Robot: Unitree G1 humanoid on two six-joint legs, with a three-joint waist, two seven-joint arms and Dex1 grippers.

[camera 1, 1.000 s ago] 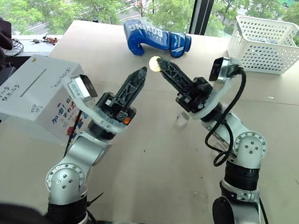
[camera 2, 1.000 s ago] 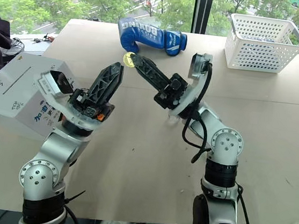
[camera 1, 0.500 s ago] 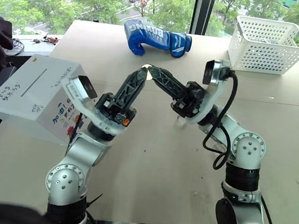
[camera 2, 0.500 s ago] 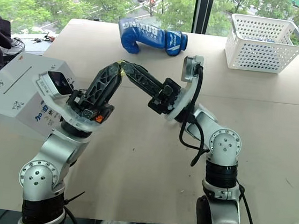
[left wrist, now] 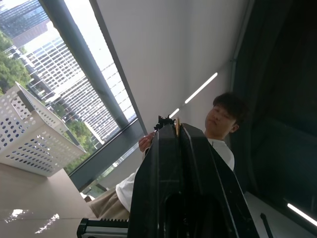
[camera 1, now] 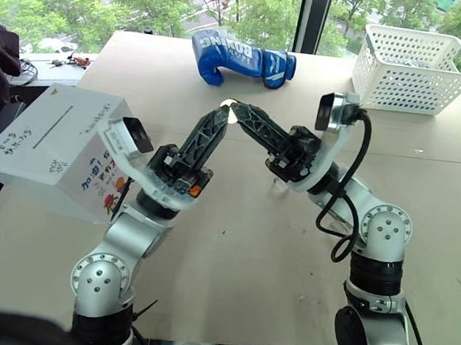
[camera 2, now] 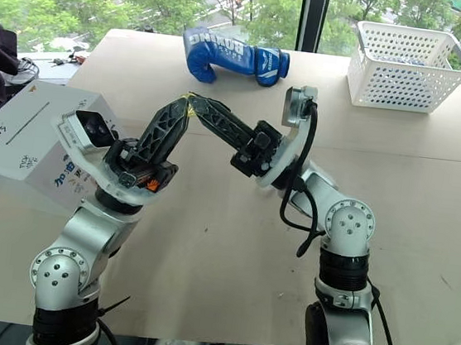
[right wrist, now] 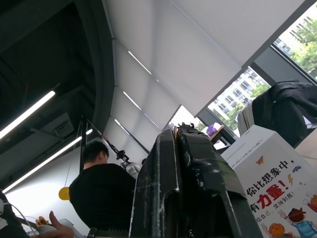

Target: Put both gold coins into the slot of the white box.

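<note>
Both hands meet tip to tip above the middle of the tabletop (camera 1: 229, 256): the left hand (camera 1: 224, 108) rises from the left with its two black fingers pressed together on the one gold coin (camera 1: 230, 111) that shows, a small yellow disc edge-on at the very tips, while the right hand (camera 1: 234, 107) reaches in from the right and also touches that coin; whether its fingers have let go I cannot tell. In the left wrist view a gold sliver (left wrist: 177, 127) sits between the closed fingertips. One white box (camera 1: 54, 148) stands at the tabletop's left edge, partly over it, tilted, its one slot (camera 1: 52, 125) a thin dark line across the plain upper face, well apart from the coin and to the left of the left arm. One blue boxing glove (camera 1: 241, 61) lies near the far edge, beyond the hands. One white lattice basket (camera 1: 412, 67) stands in the far right corner. Between the hands and the box the air is free; the tabletop's near half and right side lie bare. Two people (left wrist: 220, 124) (right wrist: 101, 191) appear in the wrist views.
</note>
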